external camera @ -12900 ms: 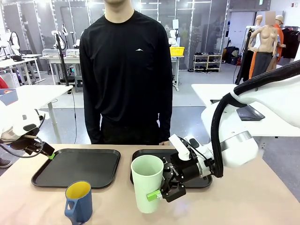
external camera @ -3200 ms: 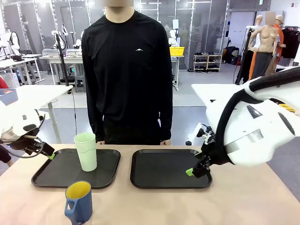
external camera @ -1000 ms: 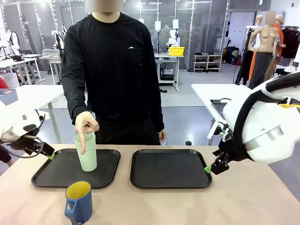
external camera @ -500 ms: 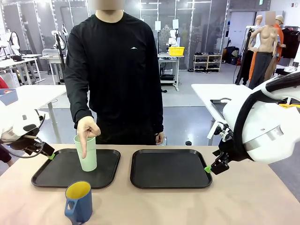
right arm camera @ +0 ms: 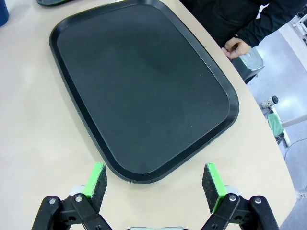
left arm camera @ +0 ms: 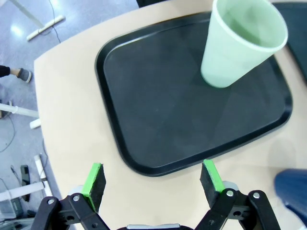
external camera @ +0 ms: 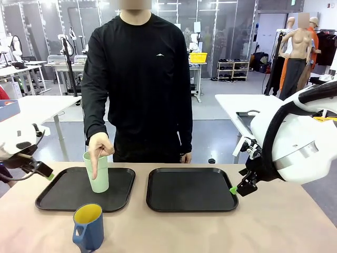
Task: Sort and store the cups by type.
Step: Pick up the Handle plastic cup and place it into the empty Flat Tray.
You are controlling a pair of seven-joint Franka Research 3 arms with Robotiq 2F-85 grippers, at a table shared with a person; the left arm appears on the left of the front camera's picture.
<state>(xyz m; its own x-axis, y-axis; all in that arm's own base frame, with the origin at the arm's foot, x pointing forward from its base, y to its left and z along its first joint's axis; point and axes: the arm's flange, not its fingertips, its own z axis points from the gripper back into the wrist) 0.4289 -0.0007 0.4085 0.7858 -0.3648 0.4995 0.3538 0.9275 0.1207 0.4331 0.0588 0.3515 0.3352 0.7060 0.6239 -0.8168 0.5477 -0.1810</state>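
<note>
1. The mint-green tumbler [external camera: 97,172] stands upright on the left tray [external camera: 63,196], in its far half, a little right of centre; its mouth faces up.
2. The blue mug [external camera: 88,227] with a yellow inside stands upright on the bare desk [external camera: 221,232], just near of the left tray; its handle is on its left side.
3. The person's hand [external camera: 99,147] hangs over the tumbler with the index finger pointing down along its front; whether it touches I cannot tell; the other hand [external camera: 185,157] is at the desk's far edge.
4. The left jaws are released and wide apart, nothing between them; they hover off the left tray's left edge.
5. The right jaws are likewise released and empty, just off the right edge of the right tray [external camera: 192,190], which is bare.
</note>
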